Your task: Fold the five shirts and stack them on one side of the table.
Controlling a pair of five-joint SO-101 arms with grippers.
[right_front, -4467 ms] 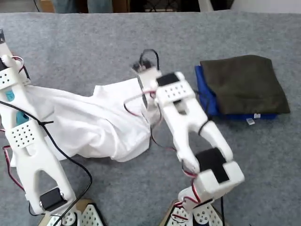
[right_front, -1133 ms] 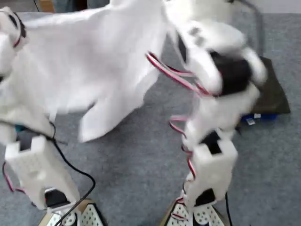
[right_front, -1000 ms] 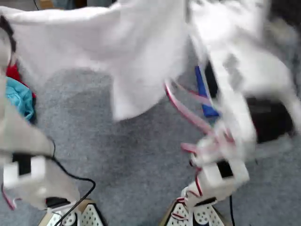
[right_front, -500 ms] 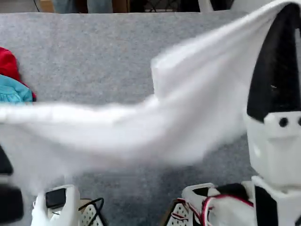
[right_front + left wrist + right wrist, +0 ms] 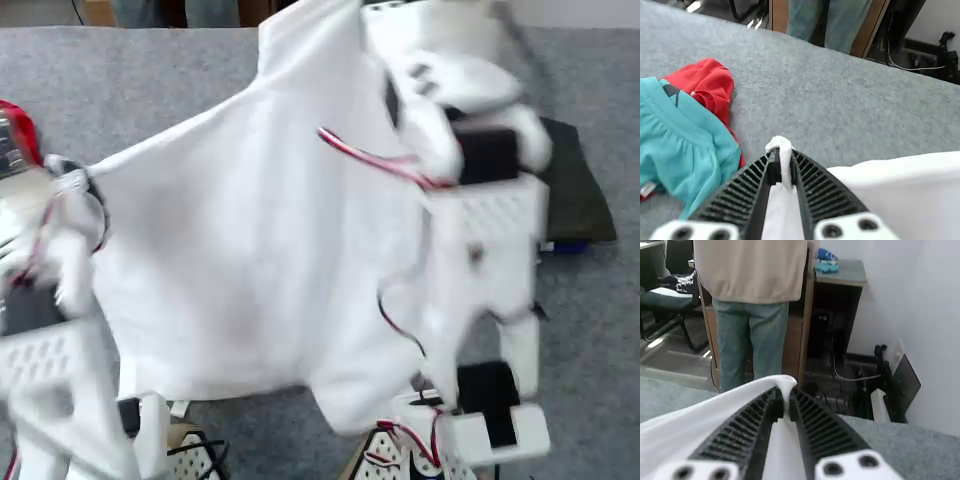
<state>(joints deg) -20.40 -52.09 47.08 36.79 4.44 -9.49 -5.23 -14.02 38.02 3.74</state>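
Observation:
A white shirt (image 5: 250, 260) hangs spread out in the air between my two arms and covers the middle of the table in the high view. My left gripper (image 5: 781, 152) is shut on one corner of the white shirt (image 5: 890, 185), above the grey table. My right gripper (image 5: 786, 390) is shut on another edge of the white shirt (image 5: 700, 430), raised high. The left arm (image 5: 50, 300) stands at the left and the right arm (image 5: 480, 170) at the right. A folded dark olive shirt (image 5: 575, 190) lies on a folded blue shirt (image 5: 560, 246) at the right side.
A red shirt (image 5: 707, 85) and a teal shirt (image 5: 675, 145) lie crumpled at the left edge of the grey table (image 5: 840, 100). Red and black cables (image 5: 380, 160) run along the right arm in front of the cloth.
The white shirt, first crumpled on the table, was lifted and swung by both arms. Half a second ago it was a blurred band held high; now it hangs spread and lower.

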